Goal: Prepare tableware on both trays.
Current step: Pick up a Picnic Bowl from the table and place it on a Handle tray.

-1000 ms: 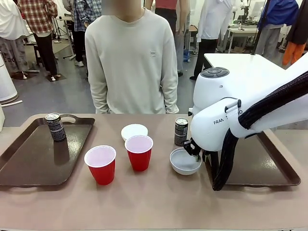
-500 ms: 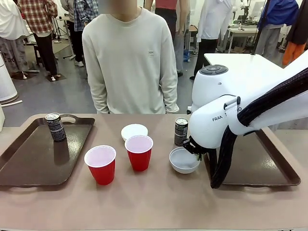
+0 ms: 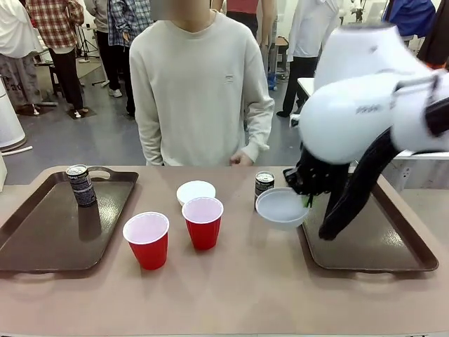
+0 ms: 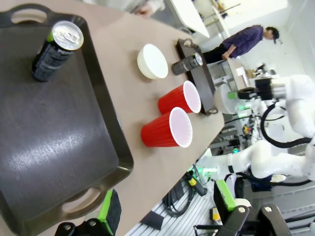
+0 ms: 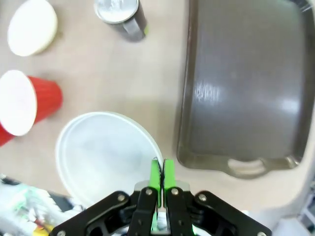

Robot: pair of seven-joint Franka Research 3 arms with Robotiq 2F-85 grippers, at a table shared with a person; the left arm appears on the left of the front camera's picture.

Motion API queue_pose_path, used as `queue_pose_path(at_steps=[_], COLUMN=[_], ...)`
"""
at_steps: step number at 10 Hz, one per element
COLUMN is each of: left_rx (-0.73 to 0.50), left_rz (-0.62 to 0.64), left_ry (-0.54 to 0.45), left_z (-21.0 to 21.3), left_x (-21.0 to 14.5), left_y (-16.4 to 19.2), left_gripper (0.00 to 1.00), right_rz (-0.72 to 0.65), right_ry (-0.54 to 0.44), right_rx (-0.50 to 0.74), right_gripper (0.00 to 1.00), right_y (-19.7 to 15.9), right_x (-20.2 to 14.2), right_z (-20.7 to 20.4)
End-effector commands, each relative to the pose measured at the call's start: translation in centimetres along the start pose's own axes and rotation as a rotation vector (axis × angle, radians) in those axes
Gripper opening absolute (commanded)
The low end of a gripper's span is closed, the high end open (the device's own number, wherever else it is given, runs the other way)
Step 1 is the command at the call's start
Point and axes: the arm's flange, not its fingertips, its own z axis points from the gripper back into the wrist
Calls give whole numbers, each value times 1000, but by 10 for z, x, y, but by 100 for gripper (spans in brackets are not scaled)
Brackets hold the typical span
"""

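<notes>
Just lifted the bowl (image 3: 282, 206) off the counter (image 3: 231, 295). A second back, sat flat there with the right hand (image 3: 306, 200) at its rim; now up in the air, slightly tilted. So: grasp done, carry started, set-down not yet.

Right hand: pressed together on the bowl's rim, green pads almost meeting, only the thin wall between. Bowl sticking out to one side of the hand, right tray (image 3: 372, 246) just beside the hand on the other side, bare. Can (image 3: 264, 184) just past the bowl, looks apart from it, can't tell for sure.

Left hand (image 4: 165, 216): spread full wide, holding nothing, hovering just short of the near end of the left tray (image 4: 59, 123). Other can (image 4: 51, 49) upright at that tray's far end, ahead of the hand.

Loose on the counter beyond the held bowl, well off from the right hand: two red cups (image 3: 203, 221), other bowl (image 3: 196, 191).
</notes>
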Motion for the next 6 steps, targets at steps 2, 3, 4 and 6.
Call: queue_pose_path(at_steps=[2,3,4,6], left_rx=[-11,-11,-11,-11], left_rz=[0,0,0,0], left_ry=[-14,-14,-14,-14], left_z=[1,1,1,1], left_x=[0,0,0,0], left_y=[0,0,0,0], left_gripper=[100,100,100,100], right_rz=[0,0,0,67], right_ry=[0,0,0,35], right_rx=[0,0,0,100], right_gripper=[0,0,0,4], right_y=[0,0,0,-30], right_x=[0,0,0,7], right_z=[0,0,0,20])
